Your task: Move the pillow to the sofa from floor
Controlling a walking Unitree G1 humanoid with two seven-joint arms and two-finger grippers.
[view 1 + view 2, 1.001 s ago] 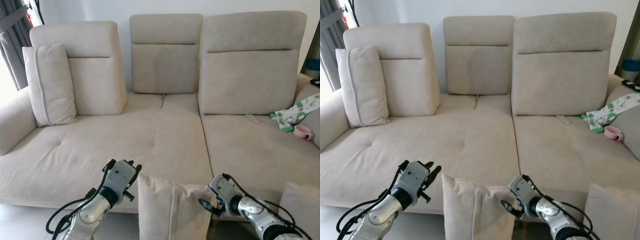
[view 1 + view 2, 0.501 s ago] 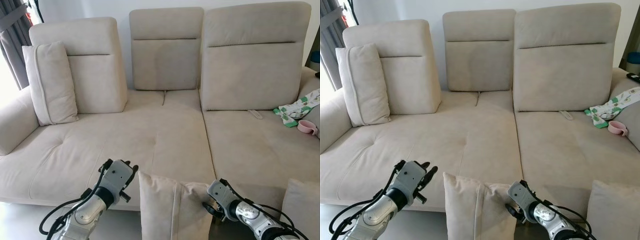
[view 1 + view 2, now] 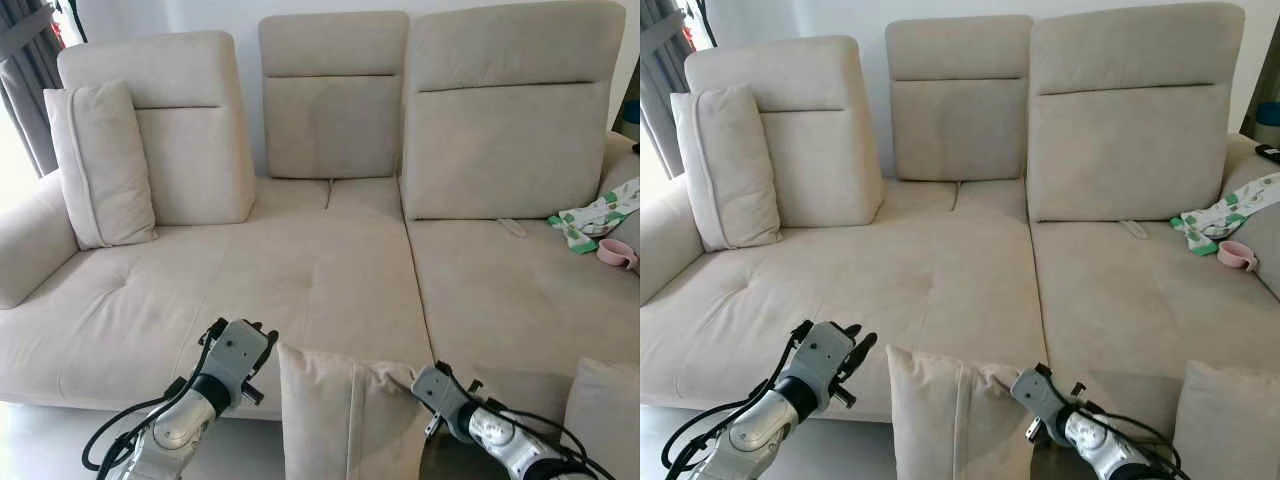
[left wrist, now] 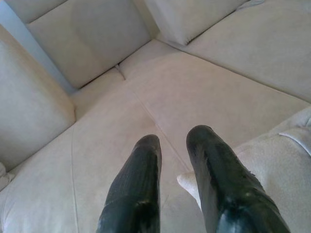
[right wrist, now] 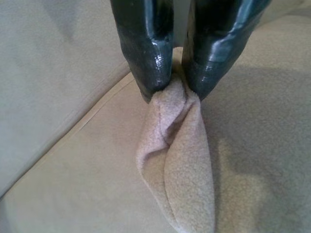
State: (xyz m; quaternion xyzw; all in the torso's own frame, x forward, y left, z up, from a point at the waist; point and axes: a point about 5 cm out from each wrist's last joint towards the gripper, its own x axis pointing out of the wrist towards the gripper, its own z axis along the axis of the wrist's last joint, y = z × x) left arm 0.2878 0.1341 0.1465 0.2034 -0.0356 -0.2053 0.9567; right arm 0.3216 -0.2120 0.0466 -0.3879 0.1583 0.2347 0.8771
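Beige pillow (image 3: 345, 415) is standing upright at the front edge of the sofa (image 3: 330, 270), low in the head views, between the two arms. Its top edge is sitting level w/ the seat front; bottom is cut off by the frame, so can't tell what it is resting on.

R gripper (image 5: 172, 80) is pinching the pillow's upper corner: in the R wrist view both black fingers (image 5: 146, 43) are pressing together on a bunched fold of beige fabric, which is sticking out past the tips. In the head views the R gripper (image 3: 428, 385) is sitting right at the pillow's R top corner, touching it.

L gripper (image 4: 172, 145) is hovering over the seat just beside the pillow's L top corner. Fingers are slightly apart w/ a narrow gap, gripping nothing; one finger (image 4: 214, 165) is lying close alongside the pillow's corner, contact unclear. In the head views it (image 3: 262, 338) is pointing up toward the seat.

Another pillow (image 3: 100, 165) is leaning upright against the L backrest, next to the armrest. On the far R seat a green-patterned cloth (image 3: 595, 220) is lying w/ a pink cup (image 3: 615, 255) just beside it. One more beige cushion (image 3: 600, 420) is showing at the lower R corner.
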